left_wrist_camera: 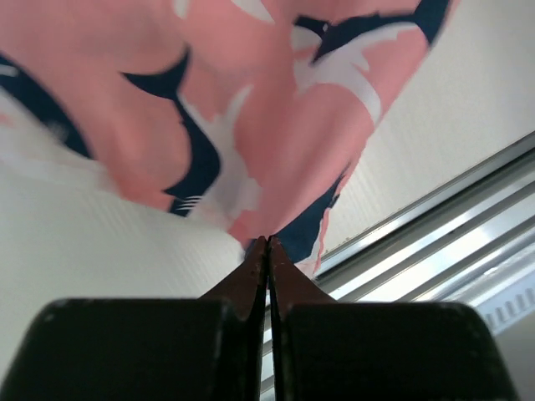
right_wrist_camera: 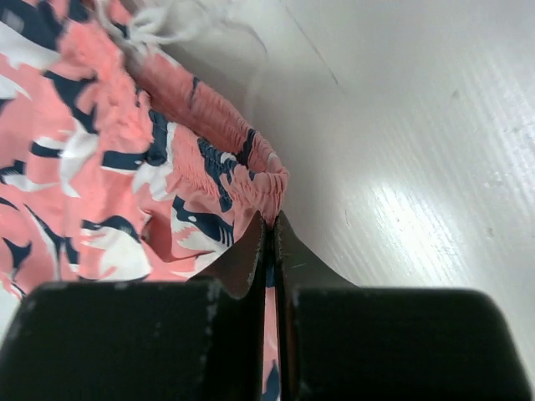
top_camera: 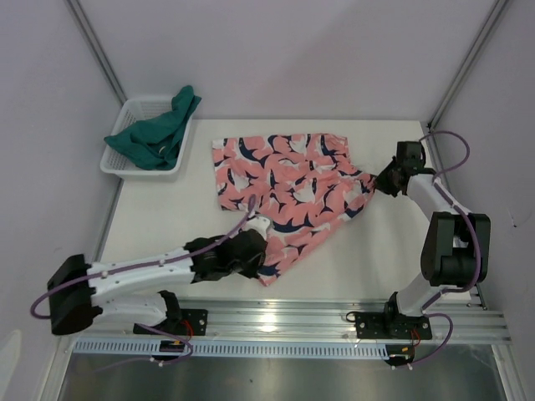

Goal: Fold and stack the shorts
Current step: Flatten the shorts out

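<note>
The salmon-pink shark-print shorts (top_camera: 284, 188) lie spread across the middle of the table. My left gripper (top_camera: 255, 242) is shut on their near leg hem (left_wrist_camera: 276, 167), holding it a little above the table. My right gripper (top_camera: 386, 180) is shut on the gathered waistband (right_wrist_camera: 242, 163) at the right corner; fabric shows between its fingers. The white drawstring (right_wrist_camera: 163, 21) lies at the top of the right wrist view. The dark teal green shorts (top_camera: 159, 134) lie crumpled in the basket at the back left.
A white mesh basket (top_camera: 117, 159) stands at the back left corner. The metal rail (top_camera: 276, 322) runs along the table's near edge and shows in the left wrist view (left_wrist_camera: 451, 242). Walls and frame posts close the back and sides.
</note>
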